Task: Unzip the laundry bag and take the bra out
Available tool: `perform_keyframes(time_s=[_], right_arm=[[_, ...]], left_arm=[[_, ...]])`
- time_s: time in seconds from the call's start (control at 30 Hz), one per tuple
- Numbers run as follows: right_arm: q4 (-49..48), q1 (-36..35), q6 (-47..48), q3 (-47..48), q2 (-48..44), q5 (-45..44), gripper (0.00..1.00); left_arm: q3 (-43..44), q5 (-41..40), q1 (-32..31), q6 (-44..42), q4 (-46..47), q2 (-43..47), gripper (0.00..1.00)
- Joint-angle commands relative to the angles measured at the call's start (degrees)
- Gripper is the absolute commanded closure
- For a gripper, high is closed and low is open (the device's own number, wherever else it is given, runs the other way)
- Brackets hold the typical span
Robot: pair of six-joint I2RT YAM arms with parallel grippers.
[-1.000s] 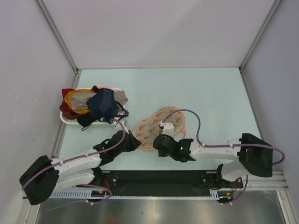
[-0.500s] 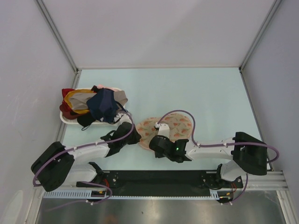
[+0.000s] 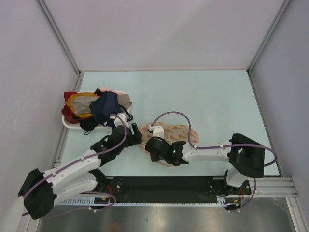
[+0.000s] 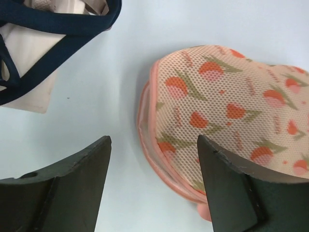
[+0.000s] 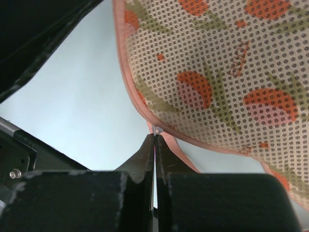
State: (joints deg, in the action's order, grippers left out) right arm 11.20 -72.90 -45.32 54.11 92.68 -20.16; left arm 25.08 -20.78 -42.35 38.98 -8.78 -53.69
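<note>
The laundry bag [image 3: 182, 131] lies flat on the table's near middle, beige-pink mesh with red-orange tulip motifs and a pink zip rim. My right gripper [image 3: 150, 145] sits at its near-left edge, shut on the small silver zip pull [image 5: 157, 129] at the rim of the bag [image 5: 217, 63]. My left gripper [image 3: 136, 136] is at the bag's left end, open, with the table and the rim of the bag [image 4: 227, 106] between its fingers [image 4: 82, 179] and nothing held. The bra is on the heap in the tray at the left.
A white tray [image 3: 70, 124] at the left holds a heap of navy, red and yellow garments [image 3: 99, 108]; its navy straps [image 4: 58, 29] show just beyond my left gripper. The black base rail [image 3: 159, 186] runs along the near edge.
My left gripper has opened and let go of the bag's left end. My right gripper moved left along the rim with the zip pull, and the bag now lies flatter and nearer.
</note>
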Motion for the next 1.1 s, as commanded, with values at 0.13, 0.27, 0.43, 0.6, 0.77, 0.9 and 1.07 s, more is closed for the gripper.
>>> perform_keyframes(time_s=[0.13, 0.27, 0.43, 0.6, 0.77, 0.9, 1.07], right_arm=[[-4.61, 0.48, 3.04, 4.87, 2.41, 1.79, 1.00], [-4.79, 0.48, 3.22, 5.48, 3.12, 2.15, 1.00], [-4.70, 0.48, 2.78, 5.22, 3.03, 2.23, 1.00], [-4.61, 0.48, 2.78, 5.13, 2.68, 1.97, 1.00], [-4.43, 0.57, 2.61, 5.13, 2.76, 2.06, 1.00], [-4.17, 0.48, 2.52, 4.96, 2.59, 1.88, 1.00], [-3.82, 0.48, 2.34, 4.60, 2.33, 1.53, 1.00]], left_arm=[[-7.75, 10.66, 0.25, 8.38, 3.14, 2.89, 0.24], [-10.23, 14.35, -0.28, 10.32, 8.51, 1.66, 0.27], [-11.02, 14.18, -0.63, 11.38, 11.32, 0.96, 0.41], [-11.11, 13.57, -0.63, 11.64, 11.94, 0.69, 0.61], [-10.76, 12.60, -0.63, 11.73, 11.77, 0.69, 0.87], [-10.14, 11.72, -0.63, 11.47, 11.59, 0.26, 1.00], [-9.18, 11.37, -0.63, 11.03, 11.50, -0.71, 1.00]])
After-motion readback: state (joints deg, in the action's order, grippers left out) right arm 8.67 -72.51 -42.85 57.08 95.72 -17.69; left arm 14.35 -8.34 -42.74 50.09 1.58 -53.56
